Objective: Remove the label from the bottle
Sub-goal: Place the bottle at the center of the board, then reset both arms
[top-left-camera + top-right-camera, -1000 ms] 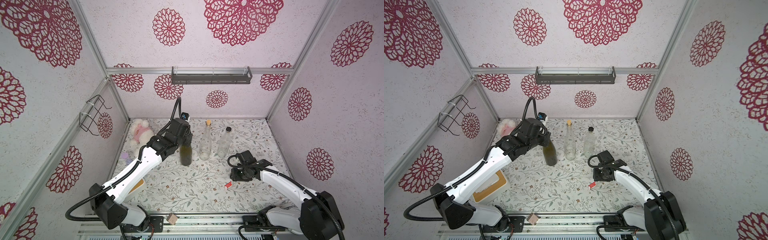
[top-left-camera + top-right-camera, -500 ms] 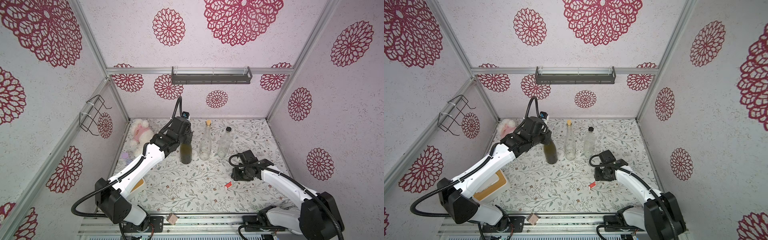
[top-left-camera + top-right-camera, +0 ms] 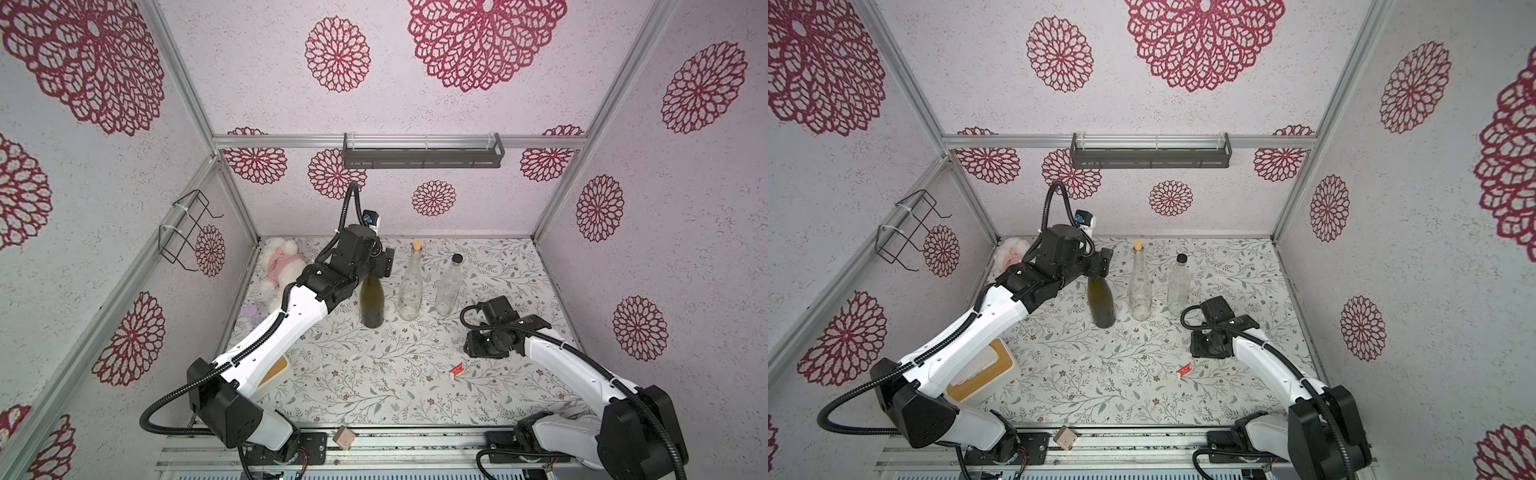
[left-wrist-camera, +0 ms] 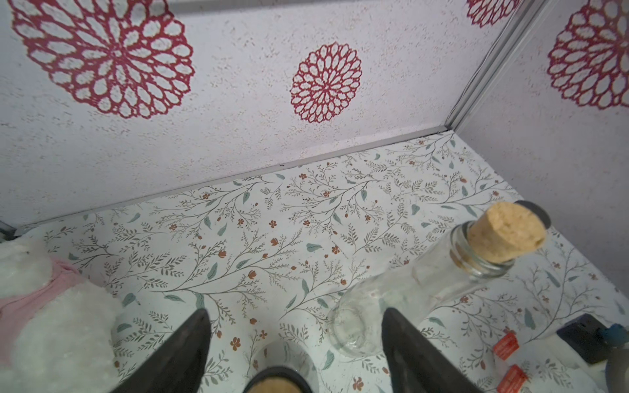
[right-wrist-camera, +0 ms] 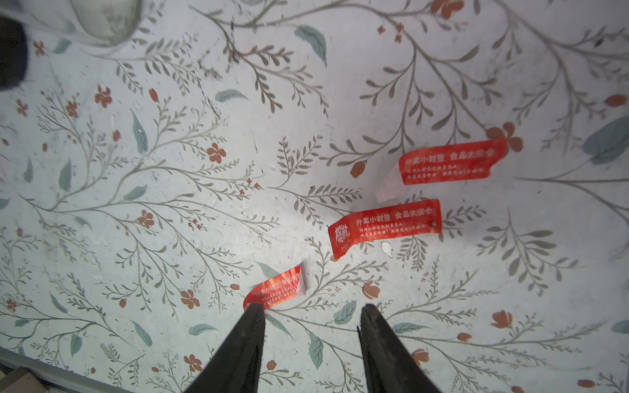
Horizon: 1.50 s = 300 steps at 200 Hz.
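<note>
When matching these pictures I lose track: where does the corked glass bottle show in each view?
Top views: the corked bottle stands upright in both, in the middle of the three-bottle row.
Left wrist: it is close up, its cork nearest the camera.
Right wrist: only a glass base shows at the picture's edge; whose, I cannot tell.
Shared landmark: the loose red labels, in every view.

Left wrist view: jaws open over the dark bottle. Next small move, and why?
Probably lift the left gripper straight up and clear. Its jaws stand open either side of the dark bottle's top, not gripping; the bottle stands upright on its own, and three red labels lie on the table.
</note>
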Tool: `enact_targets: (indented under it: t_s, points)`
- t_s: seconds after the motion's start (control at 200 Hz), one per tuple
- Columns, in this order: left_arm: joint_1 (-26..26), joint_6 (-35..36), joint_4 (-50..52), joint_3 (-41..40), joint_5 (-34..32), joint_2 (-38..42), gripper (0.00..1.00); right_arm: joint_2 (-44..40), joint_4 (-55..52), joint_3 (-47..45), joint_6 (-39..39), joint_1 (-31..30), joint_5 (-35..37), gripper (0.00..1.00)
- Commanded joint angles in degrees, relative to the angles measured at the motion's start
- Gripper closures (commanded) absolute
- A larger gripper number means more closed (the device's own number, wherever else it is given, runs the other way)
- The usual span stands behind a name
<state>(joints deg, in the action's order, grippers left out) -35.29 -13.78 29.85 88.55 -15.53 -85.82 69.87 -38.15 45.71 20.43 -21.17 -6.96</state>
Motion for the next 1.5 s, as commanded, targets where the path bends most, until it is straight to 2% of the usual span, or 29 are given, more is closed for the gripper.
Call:
enact_targets:
  t_s: [0.0,0.08,0.255,0.375,0.465,0.555,0.626,0.646,0.676,0.696,0.936,1.196,1.281,1.401,1.496]
  points:
    - [0.5,2.2,-0.5,4.1,-0.6,3.8,0.06,-2.0,-1.1,4.4,-2.4,2.0,-0.5,0.51]
    - [1.3,3.1,0.5,5.4,-1.1,5.3,0.0,-1.7,-1.5,7.1,-3.7,4.0,-0.9,0.51]
    - [4.7,4.8,3.2,6.2,-0.9,9.5,0.03,-0.4,-2.0,13.5,-6.6,8.7,-1.8,0.48]
    - [9.2,4.7,3.4,3.4,1.2,14.1,0.03,1.1,-1.1,17.3,-7.2,11.7,-1.1,0.43]
    - [14.4,4.4,2.2,-1.1,1.9,18.1,0.03,1.5,1.8,18.6,-6.6,14.3,-1.0,0.32]
    - [21.6,1.9,0.9,-5.9,6.5,21.1,0.03,1.3,6.0,18.3,-5.4,16.6,0.0,0.27]
    - [26.3,0.5,-0.1,-9.6,8.9,22.4,0.03,0.9,9.3,17.7,-4.9,17.5,1.6,0.19]
    - [27.5,0.2,-0.3,-10.5,9.6,22.6,0.03,0.9,9.9,17.6,-4.8,17.7,2.0,0.16]
    - [29.2,-0.3,-0.5,-11.6,10.7,22.7,0.03,0.6,11.0,17.3,-4.7,17.9,2.7,0.03]
    - [30.1,-0.6,-0.5,-12.2,11.3,22.8,0.03,0.5,11.5,17.1,-4.5,18.1,3.2,0.01]
    - [36.2,-2.1,-3.4,-20.1,15.1,24.5,0.03,-0.6,17.0,14.5,-4.1,19.2,4.5,0.01]
    - [37.0,-3.0,-3.2,-21.7,19.7,24.2,0.03,-3.6,22.5,11.4,-4.6,19.2,2.2,0.01]
    - [37.0,-2.4,-4.5,-24.1,19.4,25.9,0.03,-4.4,27.7,7.8,-5.4,19.2,2.0,0.01]
    - [37.0,-1.2,-8.7,-29.3,14.1,29.3,0.03,-4.9,35.9,3.1,-5.5,18.9,-0.9,0.01]
    - [37.0,-1.5,-7.5,-30.4,11.7,31.8,0.03,-3.4,36.7,3.2,-5.0,17.0,0.2,0.01]
